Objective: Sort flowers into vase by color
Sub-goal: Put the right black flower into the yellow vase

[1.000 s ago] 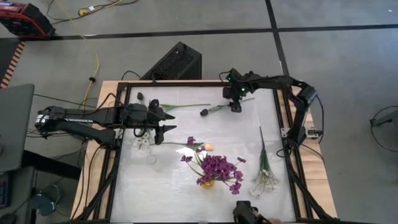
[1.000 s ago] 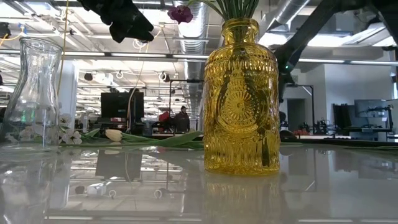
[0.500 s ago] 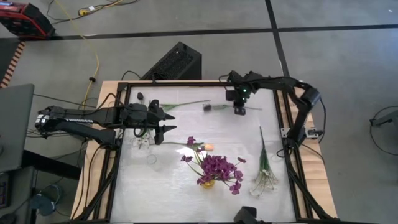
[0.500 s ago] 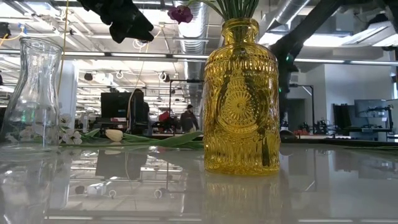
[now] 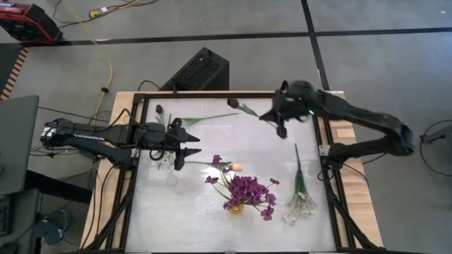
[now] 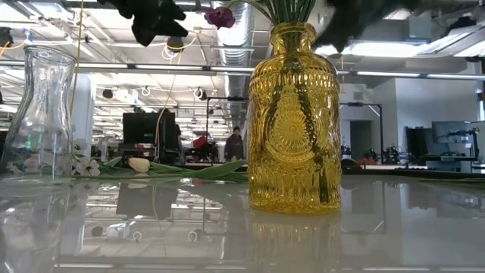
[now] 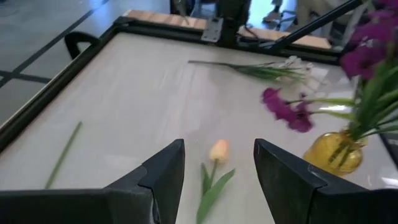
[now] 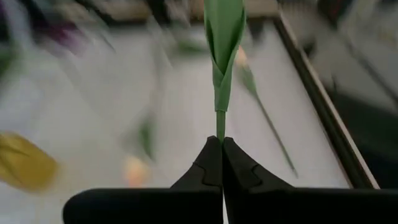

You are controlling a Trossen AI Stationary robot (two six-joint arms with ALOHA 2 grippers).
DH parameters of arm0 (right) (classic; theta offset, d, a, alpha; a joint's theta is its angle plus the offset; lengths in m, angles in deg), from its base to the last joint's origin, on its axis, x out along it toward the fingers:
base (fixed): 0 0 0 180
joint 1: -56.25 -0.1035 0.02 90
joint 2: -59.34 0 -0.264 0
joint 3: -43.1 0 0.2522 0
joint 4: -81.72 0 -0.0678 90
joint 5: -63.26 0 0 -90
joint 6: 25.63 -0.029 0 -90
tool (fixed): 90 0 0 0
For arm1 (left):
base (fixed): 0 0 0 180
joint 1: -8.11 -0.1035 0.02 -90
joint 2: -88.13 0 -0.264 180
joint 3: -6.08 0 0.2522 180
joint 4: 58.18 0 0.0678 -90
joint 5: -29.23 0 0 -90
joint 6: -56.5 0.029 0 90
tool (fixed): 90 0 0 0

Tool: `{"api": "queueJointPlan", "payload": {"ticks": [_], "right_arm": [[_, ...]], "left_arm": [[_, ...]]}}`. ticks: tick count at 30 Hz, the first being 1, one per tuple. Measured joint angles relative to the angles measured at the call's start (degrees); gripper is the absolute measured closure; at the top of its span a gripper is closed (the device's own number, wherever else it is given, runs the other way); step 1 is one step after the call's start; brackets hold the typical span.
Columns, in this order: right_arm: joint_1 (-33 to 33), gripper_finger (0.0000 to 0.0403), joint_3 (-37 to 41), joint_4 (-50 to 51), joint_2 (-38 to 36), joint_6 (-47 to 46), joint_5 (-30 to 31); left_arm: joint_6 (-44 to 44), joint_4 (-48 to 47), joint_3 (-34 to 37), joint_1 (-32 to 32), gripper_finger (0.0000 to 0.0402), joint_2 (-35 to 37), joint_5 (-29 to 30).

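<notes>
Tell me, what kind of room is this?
Probably a big open lab or workshop: exposed ducts overhead, a grey concrete floor with cables, and monitors on far desks.

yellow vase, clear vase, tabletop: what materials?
Yellow vase: looks like amber pressed glass, glossy; light passes through the embossed pattern. Clear vase: colourless glass, smooth; the room shows through it. Tabletop: hard, glossy white sheet, mirror-like reflections of both vases; laminate or acrylic, cannot tell which.
</notes>
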State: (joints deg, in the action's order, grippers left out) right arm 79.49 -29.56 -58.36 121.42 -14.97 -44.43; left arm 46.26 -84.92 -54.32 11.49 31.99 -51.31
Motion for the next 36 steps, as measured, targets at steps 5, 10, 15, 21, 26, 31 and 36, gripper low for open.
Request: {"api": "queueJointPlan", "payload": {"ticks": [5, 10, 15, 21, 26, 31, 36], "right_arm": [[-15.31, 0.0385, 7.21, -10.77, -11.31, -8.28, 9.17], [-32.03, 0.0385, 10.95, -11.62, -18.34, -11.28, 26.57], [-49.26, 0.0385, 11.5, -11.96, -20.54, -14.03, 39.14], [-67.92, 0.0385, 11.53, -14.06, -15.77, -16.0, 53.07], [-79.26, 0.0385, 11.5, -23.41, -7.33, -16.11, 60.53], [-83.27, 0.0385, 11.5, -42.6, 6.17, -9.28, 61.34], [-81.83, 0.0385, 11.48, -60.83, 19.68, -0.66, 61.35]], "left_arm": [[0.35, 1.09, 0.0, 2.05, 0.0221, 0.0, 0.7], [0.69, 1.08, 0.0, 3.16, 0.0221, 0.0, 2.43], [0.94, 1.05, 0.0, 3.74, 0.0221, 0.0, 2.4], [1.84, 0.91, 0.0, 3.76, 0.0221, 0.0, 2.39], [2.53, 0.91, 0.0, 3.74, 0.0221, 0.0, 2.38], [3.52, 0.93, 0.0, 3.74, 0.0221, 0.0, 2.47], [3.98, 1.1, 0.0, 3.74, 0.0221, 0.0, 3.34]]}}
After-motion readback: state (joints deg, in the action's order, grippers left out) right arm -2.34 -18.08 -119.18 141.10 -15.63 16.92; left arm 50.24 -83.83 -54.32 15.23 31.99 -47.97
